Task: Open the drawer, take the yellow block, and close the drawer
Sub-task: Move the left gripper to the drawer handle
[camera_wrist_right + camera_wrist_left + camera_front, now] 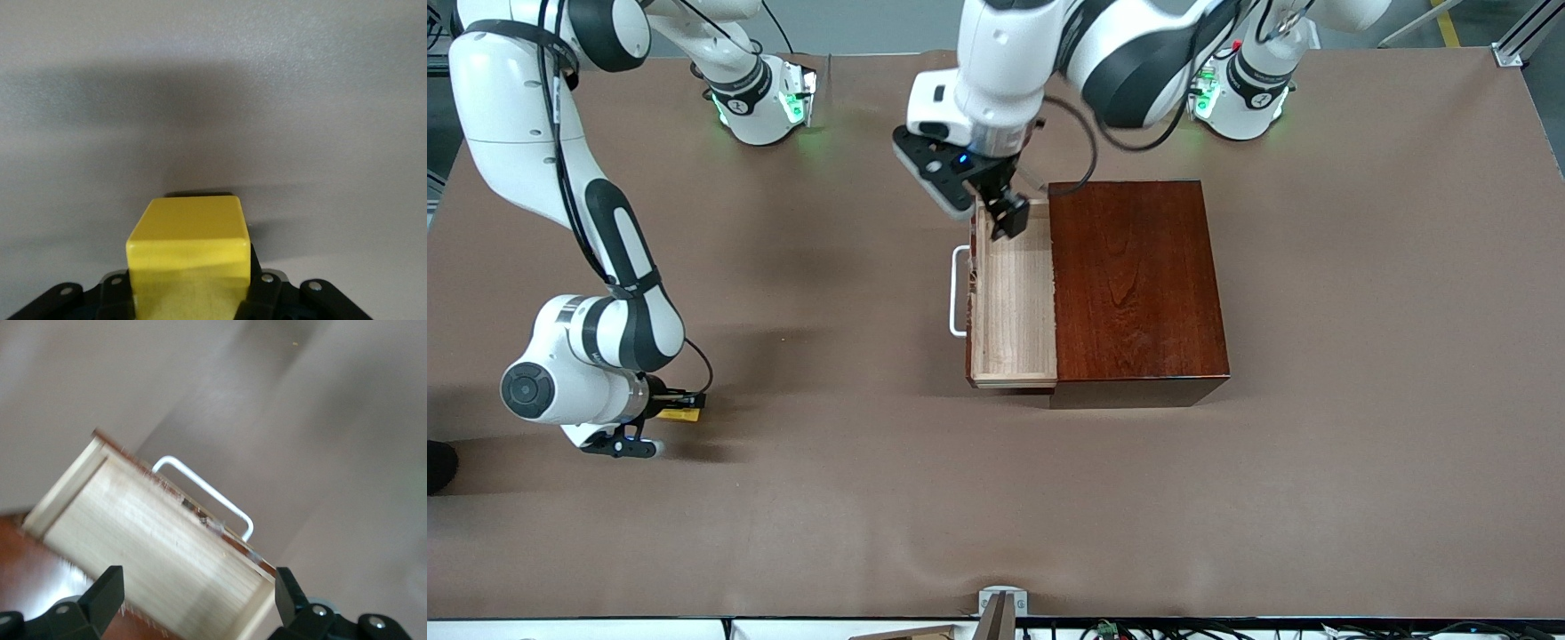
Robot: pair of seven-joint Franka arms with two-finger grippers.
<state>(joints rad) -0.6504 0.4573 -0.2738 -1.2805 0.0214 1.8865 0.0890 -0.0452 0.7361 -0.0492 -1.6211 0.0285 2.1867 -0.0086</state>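
Note:
The drawer (1014, 302) stands pulled out of the mahogany-coloured box (1138, 284) toward the right arm's end of the table. Its pale wood tray shows nothing inside, and the white handle (959, 292) sits on its front. My left gripper (1005, 213) hangs open over the tray's end farthest from the front camera, and in the left wrist view the left gripper (200, 600) has its fingers (110, 593) spread wide above the drawer (153, 540). My right gripper (669, 407) is low over the table near the right arm's end, shut on the yellow block (682, 414). The right wrist view shows the yellow block (190, 243) between its jaws.
Brown cloth (1316, 462) covers the whole table. A small metal bracket (1002, 604) sits at the table's front edge. The arm bases (760, 102) stand along the edge farthest from the front camera.

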